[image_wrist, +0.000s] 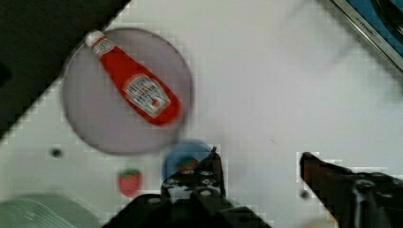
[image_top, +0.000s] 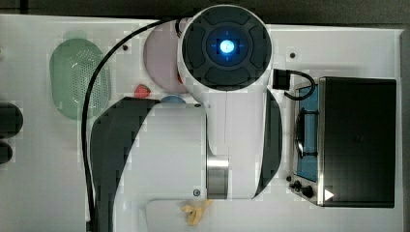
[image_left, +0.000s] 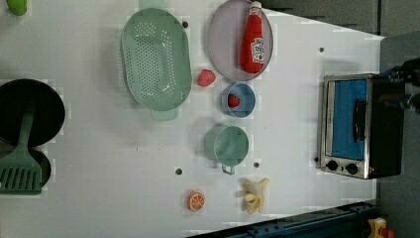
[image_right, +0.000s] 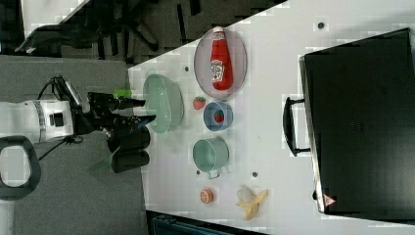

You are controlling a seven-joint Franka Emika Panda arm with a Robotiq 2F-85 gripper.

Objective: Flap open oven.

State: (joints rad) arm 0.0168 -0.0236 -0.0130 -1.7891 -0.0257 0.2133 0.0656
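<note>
Wrist view: claw spread wide, empty, above table; oven door shut.

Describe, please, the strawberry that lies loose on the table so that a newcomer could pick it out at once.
In the left view, find the big green colander and the round grey plate holding the ketchup bottle. The loose strawberry lies on the bare white table in the gap between them. Unlike the other strawberry, it sits in no dish; that one rests inside the small blue bowl.
</note>
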